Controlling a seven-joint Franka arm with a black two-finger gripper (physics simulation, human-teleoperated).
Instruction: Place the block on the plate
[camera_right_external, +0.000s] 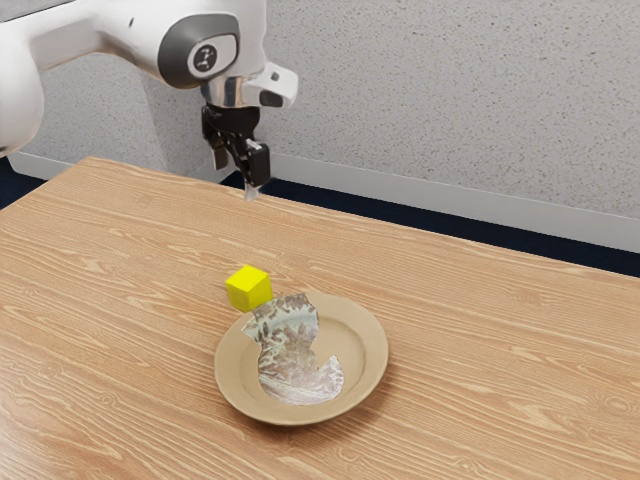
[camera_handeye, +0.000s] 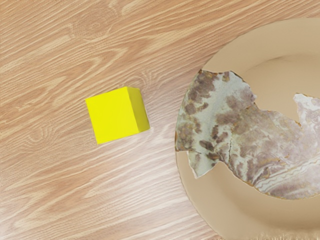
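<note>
Tool, from the exterior view: I am seeing the tool (camera_right_external: 237, 176) hanging above the bench (camera_right_external: 480, 400), at the end of the white arm (camera_right_external: 90, 28). Its two black fingers are standing spread, with a clear gap between them. They are gripping nothing and touching nothing; the tips are pointing down, well apart from the block.

Block: the yellow block (camera_right_external: 249, 288) is sitting on the bare wood of the bench, just outside the rim of the tan plate (camera_right_external: 232, 382).

Comparing views: in the exterior view I am getting the arm, the tool and the speckled wall (camera_right_external: 430, 100) behind the bench. From that angle the block's lower corner is appearing almost against the plate's rim. In the wrist view I am looking down on both, and a strip of wood is separating them: near, but apart. That view is also giving me finer detail in the plate's mottled patch (camera_right_external: 287, 365), its ragged edges and brown-grey blotches standing out.
</note>
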